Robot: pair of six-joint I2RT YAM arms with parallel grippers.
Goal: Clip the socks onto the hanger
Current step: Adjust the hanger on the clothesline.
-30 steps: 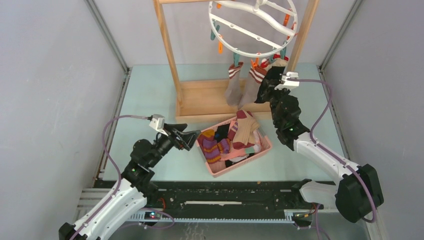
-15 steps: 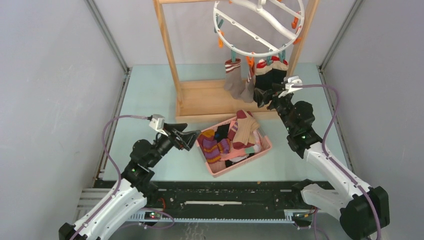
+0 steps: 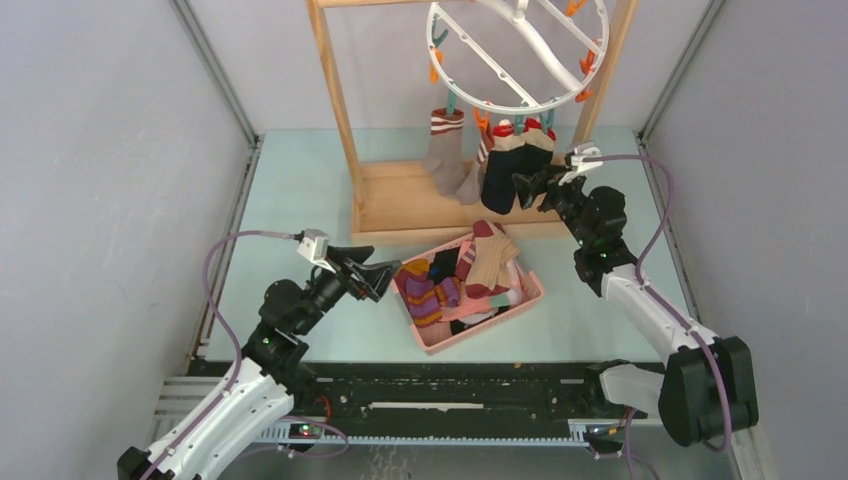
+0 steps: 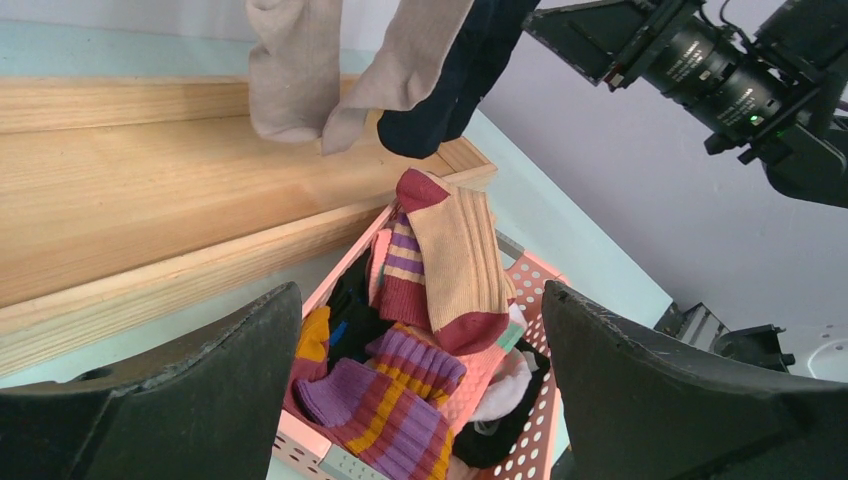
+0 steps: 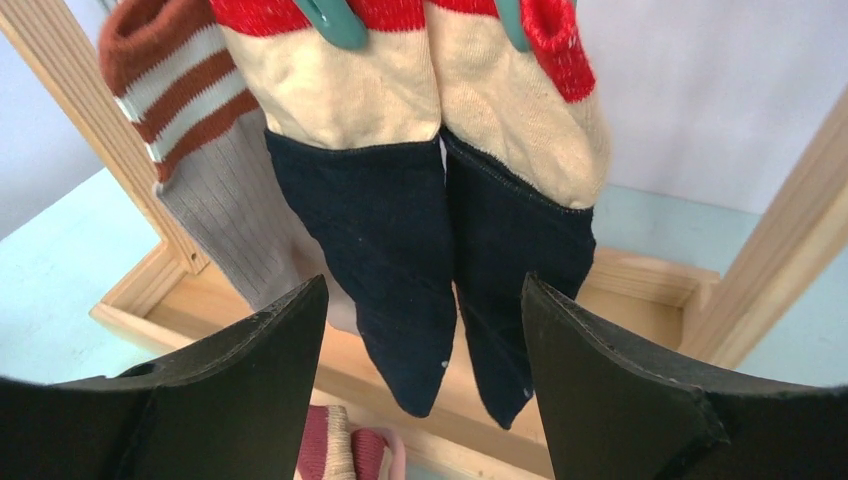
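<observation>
Navy red-cuffed fabric socks point(image 3: 500, 180) hang clipped to the white plastic ring hanger point(image 3: 500, 103), right pincer point(image 3: 528, 186) just released and apart, left pincer point(image 3: 380, 276) apart.

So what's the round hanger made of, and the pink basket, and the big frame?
The hanger looks like smooth, slightly shiny white plastic, with rounded moulded spokes. The pink basket seems to be plastic too: it has thin walls with a neat grid of holes. The frame is pale bare wood, and grain lines show on its base in the left wrist view.
</observation>
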